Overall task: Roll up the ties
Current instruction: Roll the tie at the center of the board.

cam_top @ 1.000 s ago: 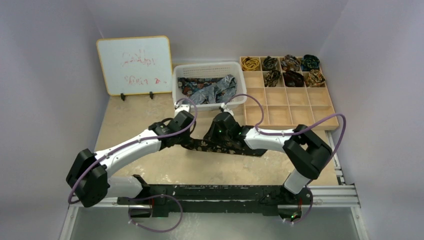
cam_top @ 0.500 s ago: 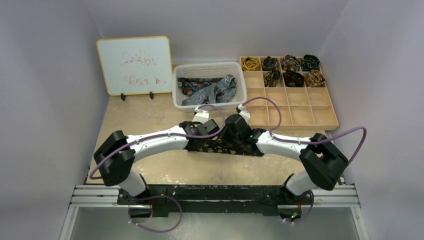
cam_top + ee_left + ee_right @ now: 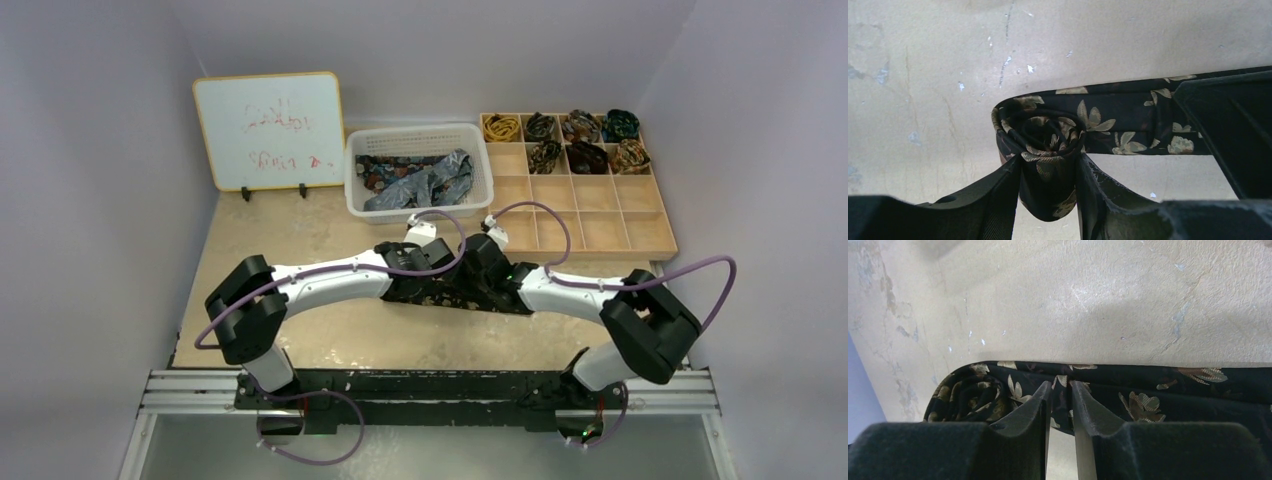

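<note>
Beige table [image 3: 923, 75]: tie [image 3: 1048, 135] coil sits pinched between left jaws.

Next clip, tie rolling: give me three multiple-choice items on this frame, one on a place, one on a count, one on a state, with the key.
1. Where do the spare ties lie? A in the basket; B in a drawer; C on a hanger.
2. How many coils sit in the tray? A three; B seven; C twelve.
3. The tie on the table is: A flat throughout; B coiled at one end; C fully rolled.
Key: 1 A, they fill the basket. 2 B, four in the back row, three in the next. 3 B, the left wrist view shows a coil with a strip trailing off.
</note>
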{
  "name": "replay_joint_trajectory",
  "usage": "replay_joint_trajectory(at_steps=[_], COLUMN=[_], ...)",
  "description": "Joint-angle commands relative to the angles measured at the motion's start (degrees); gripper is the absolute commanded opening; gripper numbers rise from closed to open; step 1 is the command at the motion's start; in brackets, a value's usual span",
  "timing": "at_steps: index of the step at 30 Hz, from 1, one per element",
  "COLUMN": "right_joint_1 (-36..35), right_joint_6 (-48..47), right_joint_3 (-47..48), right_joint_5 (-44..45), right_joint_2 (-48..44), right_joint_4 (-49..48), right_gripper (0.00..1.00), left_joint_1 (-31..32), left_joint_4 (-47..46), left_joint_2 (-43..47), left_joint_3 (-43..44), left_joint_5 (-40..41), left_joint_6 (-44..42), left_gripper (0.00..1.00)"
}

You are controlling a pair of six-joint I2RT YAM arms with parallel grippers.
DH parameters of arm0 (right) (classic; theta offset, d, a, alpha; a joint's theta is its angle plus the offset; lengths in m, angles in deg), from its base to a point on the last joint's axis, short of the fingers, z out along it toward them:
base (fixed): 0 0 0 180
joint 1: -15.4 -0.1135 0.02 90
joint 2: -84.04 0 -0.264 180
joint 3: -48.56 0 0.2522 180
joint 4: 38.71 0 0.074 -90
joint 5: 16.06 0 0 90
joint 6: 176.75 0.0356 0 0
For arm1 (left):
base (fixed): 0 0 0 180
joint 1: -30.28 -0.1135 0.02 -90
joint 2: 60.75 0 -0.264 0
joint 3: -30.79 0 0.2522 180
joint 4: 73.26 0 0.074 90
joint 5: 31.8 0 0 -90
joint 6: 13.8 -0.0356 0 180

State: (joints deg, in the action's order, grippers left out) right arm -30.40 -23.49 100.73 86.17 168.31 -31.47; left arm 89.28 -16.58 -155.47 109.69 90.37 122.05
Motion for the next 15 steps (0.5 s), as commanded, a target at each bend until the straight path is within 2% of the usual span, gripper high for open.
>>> replay_joint_trajectory(at_steps=[1, 15], right_joint_1=[0.7, 4.2], right_joint_6=[0.4, 0.5], right_joint_3=[-1.1, -4.0], right_joint_5=[-2.3, -4.8], right_joint_2=[-1.9, -4.7], right_joint_4=[-2.2, -3.5], right_gripper=[0.25, 0.26], left_joint_1=[0.1, 0.1], left_joint_4=[-3.2, -11.7], left_joint_2=[-0.1, -0.8], left_joint_3=[2.1, 1.2], left_joint_5=[-3.7, -12.9], left_joint_6=[-0.8, -4.1], left_gripper=[0.42, 0.49])
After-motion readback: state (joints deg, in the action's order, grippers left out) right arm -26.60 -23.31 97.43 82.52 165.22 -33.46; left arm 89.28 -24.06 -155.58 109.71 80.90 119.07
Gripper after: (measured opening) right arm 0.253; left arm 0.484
